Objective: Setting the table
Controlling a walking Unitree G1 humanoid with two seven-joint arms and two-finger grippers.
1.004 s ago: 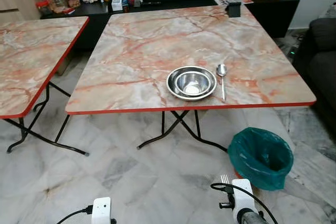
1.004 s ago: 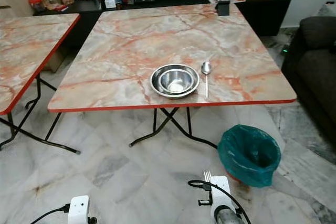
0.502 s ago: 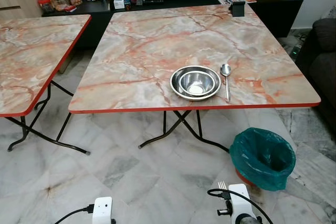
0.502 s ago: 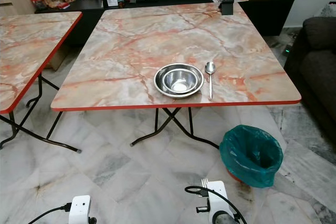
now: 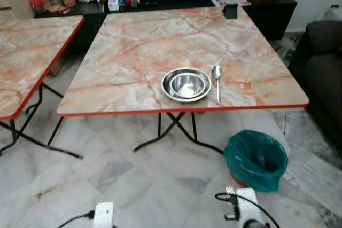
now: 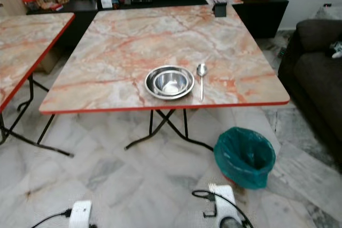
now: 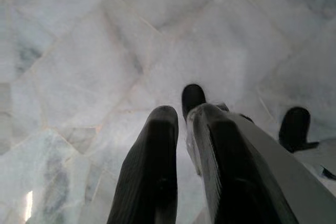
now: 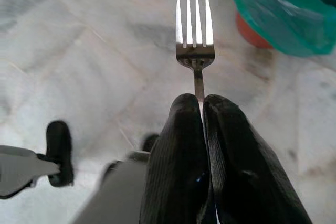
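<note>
On the marble-patterned table [image 5: 133, 46] with a red rim, a steel bowl nests in a larger steel bowl [image 5: 186, 84] near the front edge. A spoon [image 5: 217, 79] lies just right of them. My right gripper [image 8: 202, 106] is shut on a metal fork [image 8: 193, 24], its tines pointing away over the floor; the fork [image 5: 230, 190] also pokes up at my right wrist, low in the head view. My left gripper [image 7: 181, 119] hangs low over the marble floor, its fingers [image 7: 157, 145] pressed nearly together with nothing between them.
A teal-lined bin [image 5: 256, 158] stands on the floor below the table's right front corner. A second matching table [image 5: 26, 57] is to the left, a dark sofa [image 5: 326, 73] to the right. A black TV console [image 5: 160, 4] with jars and figurines lines the back wall.
The whole view has shifted left and blurred slightly, so the camera has moved. The fork stays held in my right gripper; things on the table have not moved.
</note>
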